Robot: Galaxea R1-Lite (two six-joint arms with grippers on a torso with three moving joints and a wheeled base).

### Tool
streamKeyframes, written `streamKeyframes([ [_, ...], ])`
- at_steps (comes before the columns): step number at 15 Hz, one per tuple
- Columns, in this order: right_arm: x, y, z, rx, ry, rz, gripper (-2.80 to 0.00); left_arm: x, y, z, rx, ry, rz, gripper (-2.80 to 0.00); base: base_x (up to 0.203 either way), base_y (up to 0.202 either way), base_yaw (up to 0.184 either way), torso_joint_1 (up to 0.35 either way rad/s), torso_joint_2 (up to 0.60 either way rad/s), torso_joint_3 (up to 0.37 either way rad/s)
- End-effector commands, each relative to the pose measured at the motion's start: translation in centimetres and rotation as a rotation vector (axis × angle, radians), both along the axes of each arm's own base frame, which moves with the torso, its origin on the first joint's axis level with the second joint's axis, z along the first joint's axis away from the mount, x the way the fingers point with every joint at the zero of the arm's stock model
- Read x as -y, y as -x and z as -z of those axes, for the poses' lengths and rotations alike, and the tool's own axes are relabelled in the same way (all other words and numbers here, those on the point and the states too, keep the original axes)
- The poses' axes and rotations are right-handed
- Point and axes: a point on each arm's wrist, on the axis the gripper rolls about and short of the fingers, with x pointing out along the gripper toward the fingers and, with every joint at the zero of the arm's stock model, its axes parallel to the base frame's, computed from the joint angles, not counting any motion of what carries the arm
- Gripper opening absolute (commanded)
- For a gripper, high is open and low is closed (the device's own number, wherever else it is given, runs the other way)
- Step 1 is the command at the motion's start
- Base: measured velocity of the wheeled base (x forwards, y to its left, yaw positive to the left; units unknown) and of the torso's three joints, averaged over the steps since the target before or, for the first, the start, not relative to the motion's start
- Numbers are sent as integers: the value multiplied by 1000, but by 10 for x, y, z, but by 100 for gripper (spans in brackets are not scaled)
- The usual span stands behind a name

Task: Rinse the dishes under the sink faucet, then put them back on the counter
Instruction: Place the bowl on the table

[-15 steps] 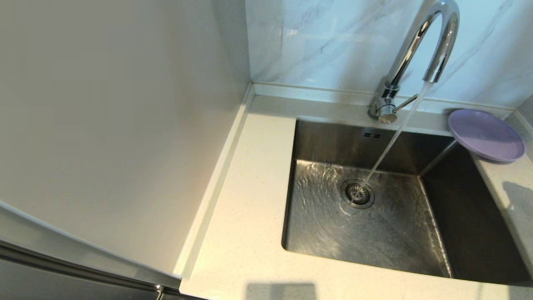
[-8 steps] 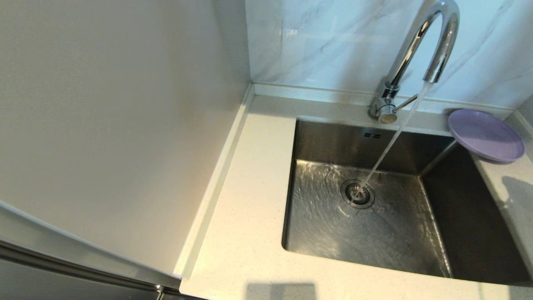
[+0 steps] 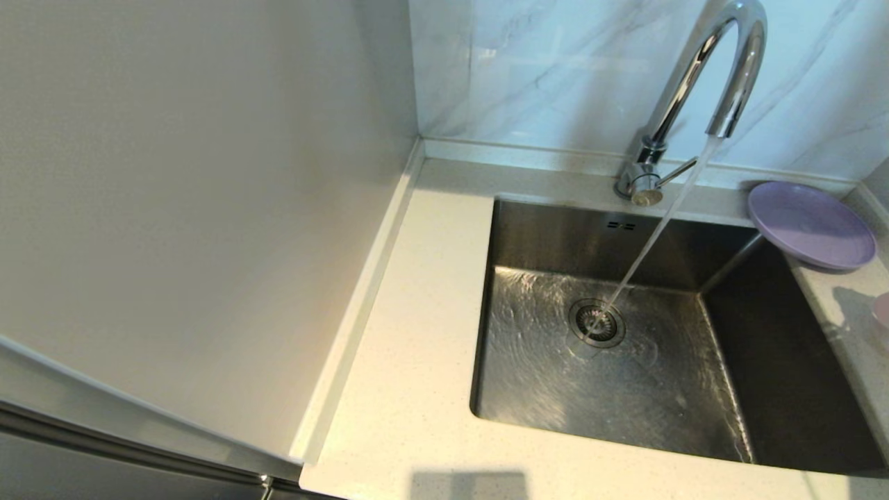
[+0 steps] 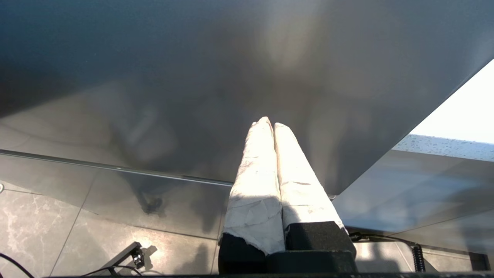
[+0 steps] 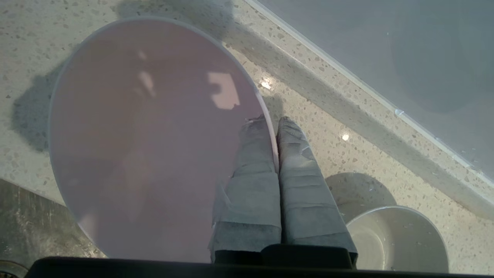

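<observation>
My right end effector pinching one matte pale pink round bowl by its rim, one grey-white bowl beside, one lilac plate on speckled stone desk, left end effector closed, empty.

Lighting bright and even. Glare on the faucet spout; rippled highlights across the sink floor below it. Soft shadows on the counter. Right wrist view dim, hazy.

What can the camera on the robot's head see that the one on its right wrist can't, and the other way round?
Only the head view shows the faucet running water into the sink, and the lilac plate. Only the right wrist view shows the right gripper, jaws shut on the pink bowl's rim, beside a grey-white bowl. Both show the counter, and the pink bowl just peeks in at the head view's right edge.
</observation>
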Motion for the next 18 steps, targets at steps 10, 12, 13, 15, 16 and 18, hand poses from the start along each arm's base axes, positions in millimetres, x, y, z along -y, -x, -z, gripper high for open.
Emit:
streamKeyframes([
  [10,-4,-4,20,-66,-44,-15,-280,0,0,0,0,0,0,-280,0,0,0,0,0,0],
  [12,-3,-5,22,-70,-45,-13,-280,0,0,0,0,0,0,-280,0,0,0,0,0,0],
  [13,-3,-5,22,-70,-45,-13,-280,0,0,0,0,0,0,-280,0,0,0,0,0,0],
  [15,-3,-4,23,-77,-47,-13,-280,0,0,0,0,0,0,-280,0,0,0,0,0,0],
  [16,-3,-4,23,-79,-47,-12,-280,0,0,0,0,0,0,-280,0,0,0,0,0,0],
  [18,-3,-4,24,-82,-48,-11,0,0,0,0,0,0,0,-280,0,0,0,0,0,0],
])
